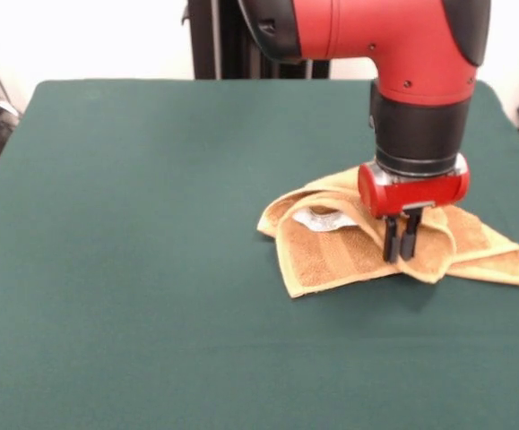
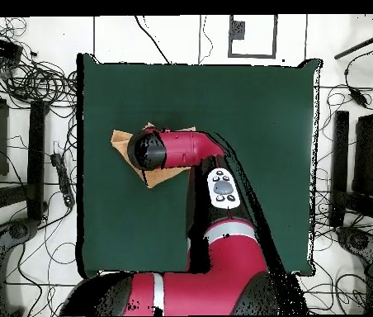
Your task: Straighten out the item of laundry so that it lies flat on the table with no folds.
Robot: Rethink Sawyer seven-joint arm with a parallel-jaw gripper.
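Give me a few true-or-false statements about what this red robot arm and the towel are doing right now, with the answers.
1. The towel lies flat with no folds. False: it is crumpled, with layers folded over each other.
2. The gripper is down at the towel. True.
3. The gripper's fingers are spread wide apart. False: they stand close together.
4. The table is covered in dark green cloth. True.
5. The towel covers most of the table. False: it takes up a small part.

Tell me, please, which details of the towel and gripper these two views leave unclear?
- Overhead view: the arm covers the gripper and most of the towel.
- Front view: the gripper hides the fold beneath it; whether cloth is pinched is unclear.
- Front view: the tag is unreadably small.
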